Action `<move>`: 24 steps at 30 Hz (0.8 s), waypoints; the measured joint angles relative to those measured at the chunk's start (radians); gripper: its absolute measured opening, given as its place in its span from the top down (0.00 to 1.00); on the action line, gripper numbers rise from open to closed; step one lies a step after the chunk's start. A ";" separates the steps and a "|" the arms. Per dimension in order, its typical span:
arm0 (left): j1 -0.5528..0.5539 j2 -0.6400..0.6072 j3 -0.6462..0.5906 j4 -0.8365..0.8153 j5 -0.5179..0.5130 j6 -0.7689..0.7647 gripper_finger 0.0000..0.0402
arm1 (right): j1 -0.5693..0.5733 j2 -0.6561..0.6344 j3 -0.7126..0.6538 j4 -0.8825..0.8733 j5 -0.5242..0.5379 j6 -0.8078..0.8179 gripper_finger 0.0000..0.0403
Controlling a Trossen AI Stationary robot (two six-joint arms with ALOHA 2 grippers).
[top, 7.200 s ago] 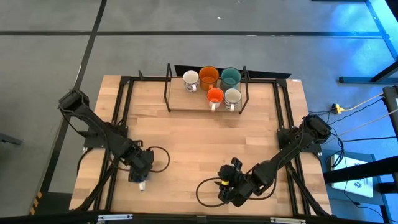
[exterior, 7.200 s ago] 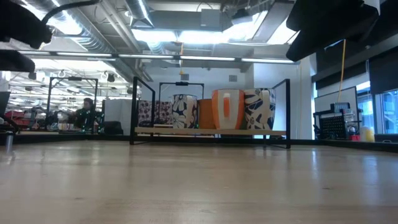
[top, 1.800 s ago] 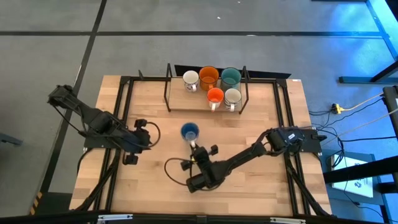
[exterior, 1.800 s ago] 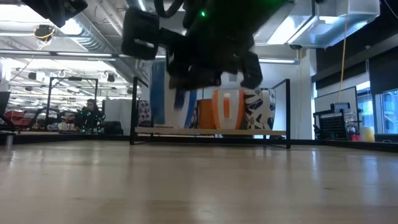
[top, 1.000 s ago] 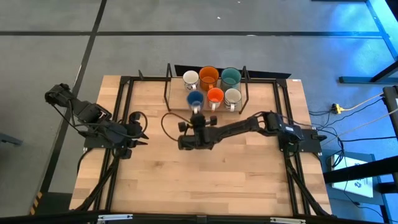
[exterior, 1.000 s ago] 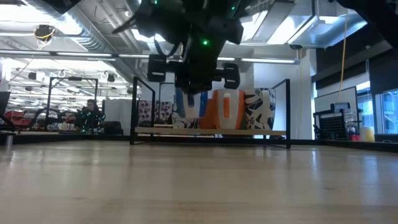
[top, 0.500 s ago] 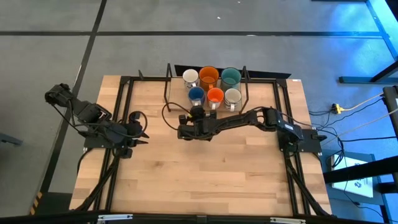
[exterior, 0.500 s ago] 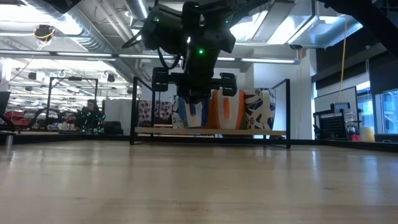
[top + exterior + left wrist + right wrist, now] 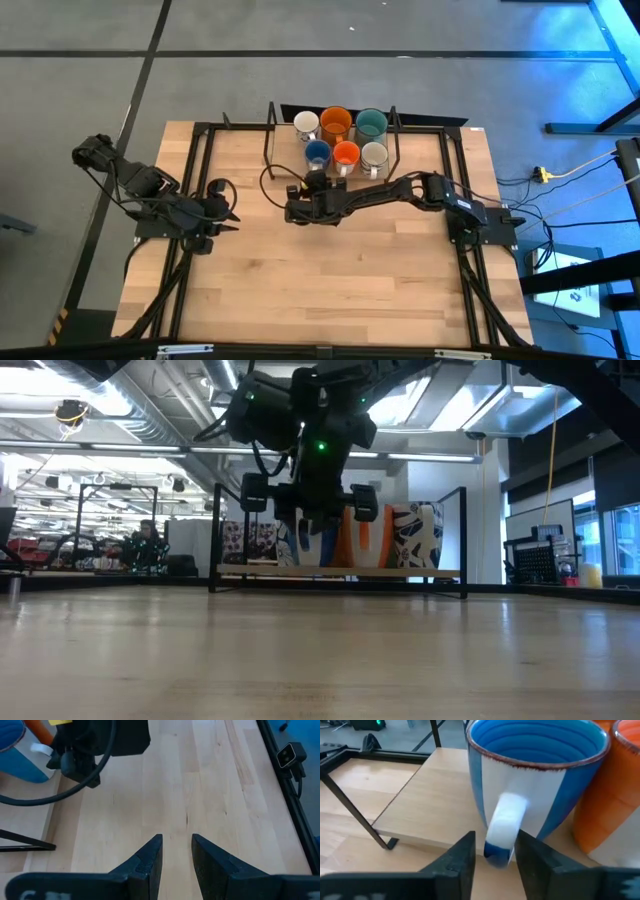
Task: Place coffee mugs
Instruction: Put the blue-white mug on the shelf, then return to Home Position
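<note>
Six mugs stand on the wooden shelf of the black wire rack at the table's far edge. The back row holds a white mug, a large orange mug and a teal mug. In front are the blue mug, a small orange mug and a cream mug. My right gripper reaches in from the near side. It is open, with a finger on either side of the blue mug's white handle. My left gripper waits open over the table's left part. My right gripper has its fingers level on either side of the blue mug's handle, coming from the table's near side. One finger lies close against the handle and a thin gap shows at the other, so I cannot tell whether it touches. The mug stands upright on the shelf.
The rack's upright wire posts flank the shelf on both sides. Bare wooden tabletop spreads across the middle and near part. Black frame rails run along the table's left and right edges.
My right gripper carried the blue mug toward the far edge and down onto the rack's shelf, left of the small orange mug, where it now stands. The left arm rose and moved a little sideways.
</note>
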 joint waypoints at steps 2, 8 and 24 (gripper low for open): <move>0.000 0.000 0.000 0.000 -0.001 0.000 0.75 | 0.002 0.000 0.000 -0.003 0.001 -0.002 0.67; 0.000 0.000 0.000 0.001 -0.012 0.000 0.75 | 0.006 -0.061 -0.001 -0.084 -0.042 -0.012 0.58; 0.026 -0.061 -0.106 0.332 0.076 0.183 0.76 | 0.112 -0.522 -0.028 -0.201 -0.693 -0.574 0.62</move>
